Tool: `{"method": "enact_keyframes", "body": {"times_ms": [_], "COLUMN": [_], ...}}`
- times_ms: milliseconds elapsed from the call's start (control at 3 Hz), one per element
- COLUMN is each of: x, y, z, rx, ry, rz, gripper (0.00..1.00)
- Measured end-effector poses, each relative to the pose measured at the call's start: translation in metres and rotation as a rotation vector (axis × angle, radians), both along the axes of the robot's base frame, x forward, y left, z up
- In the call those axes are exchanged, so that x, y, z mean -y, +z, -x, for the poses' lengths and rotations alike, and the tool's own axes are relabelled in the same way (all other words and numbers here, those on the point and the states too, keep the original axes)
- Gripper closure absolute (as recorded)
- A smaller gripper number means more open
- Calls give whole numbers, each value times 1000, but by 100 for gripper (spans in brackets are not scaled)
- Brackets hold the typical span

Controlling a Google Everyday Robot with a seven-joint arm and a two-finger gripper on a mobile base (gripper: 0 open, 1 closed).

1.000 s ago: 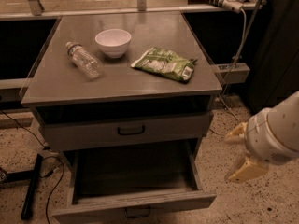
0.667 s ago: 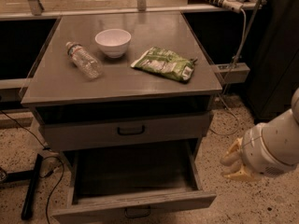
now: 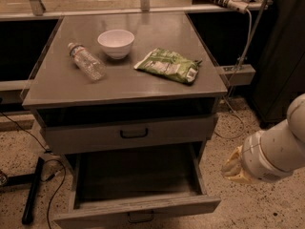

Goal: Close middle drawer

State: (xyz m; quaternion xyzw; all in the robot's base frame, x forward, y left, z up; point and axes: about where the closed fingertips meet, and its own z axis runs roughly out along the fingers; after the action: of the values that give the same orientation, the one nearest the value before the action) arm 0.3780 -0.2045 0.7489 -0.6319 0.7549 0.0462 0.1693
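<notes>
The middle drawer [image 3: 138, 208] of the grey cabinet is pulled far out and its deep box is empty. Its flat front faces the bottom edge of the camera view, with a small black bar handle [image 3: 140, 217]. The top drawer [image 3: 128, 133] above it is shut. My gripper [image 3: 233, 168] hangs at the end of the white arm [image 3: 276, 151], to the right of the open drawer, about level with its right side wall and apart from it. It holds nothing that I can see.
On the cabinet top [image 3: 143, 80] lie a plastic bottle [image 3: 86, 61], a white bowl [image 3: 116, 43] and a green snack bag [image 3: 169, 66]. Cables and a black bar [image 3: 33, 190] lie on the floor at left. A white cable [image 3: 243, 46] hangs at right.
The arm has moved down and a little left, bringing the gripper closer to the open drawer's right side. The drawer has not moved.
</notes>
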Motion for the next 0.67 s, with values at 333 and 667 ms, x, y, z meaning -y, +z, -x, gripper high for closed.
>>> {"method": "enact_keyframes", "body": {"times_ms": [333,667], "x": [0,-4], "y": [0,-31], "z": [0,-3], "rx": [0,-33], "ry": [0,-19], "rz": [1,-22], "gripper": [100,100]}}
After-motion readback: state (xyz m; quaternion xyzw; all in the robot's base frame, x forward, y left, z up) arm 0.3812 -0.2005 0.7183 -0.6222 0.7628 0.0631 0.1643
